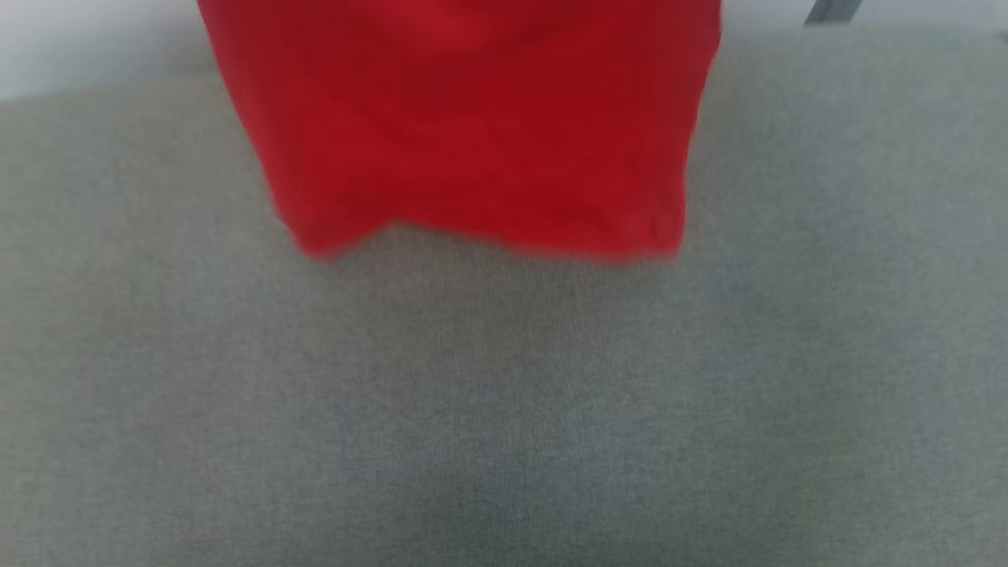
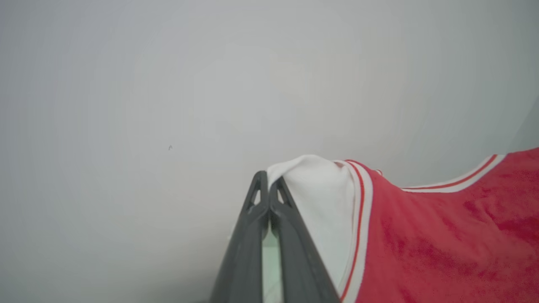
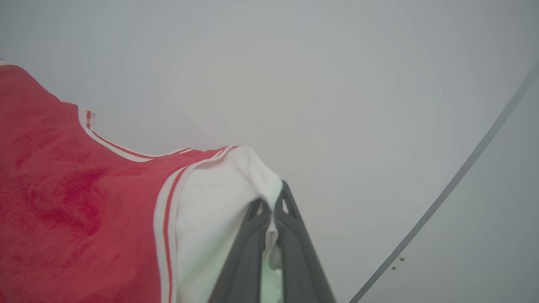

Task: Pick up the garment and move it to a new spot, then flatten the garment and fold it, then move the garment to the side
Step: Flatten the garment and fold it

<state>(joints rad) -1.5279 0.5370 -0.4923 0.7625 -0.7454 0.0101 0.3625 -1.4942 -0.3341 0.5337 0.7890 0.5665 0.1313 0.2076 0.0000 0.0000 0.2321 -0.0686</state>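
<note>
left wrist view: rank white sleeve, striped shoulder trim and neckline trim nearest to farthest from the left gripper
From the left gripper:
1. white sleeve, pinched between its fingers
2. striped shoulder trim, just right of the sleeve
3. neckline trim, far right

Grey fabric surf. [image 1: 504, 409], slightly blurred

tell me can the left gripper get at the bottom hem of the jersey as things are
Probably not: the left gripper is shut on the white sleeve of the garment, and the hem hangs below over the grey surface. It would have to let go first.
</note>
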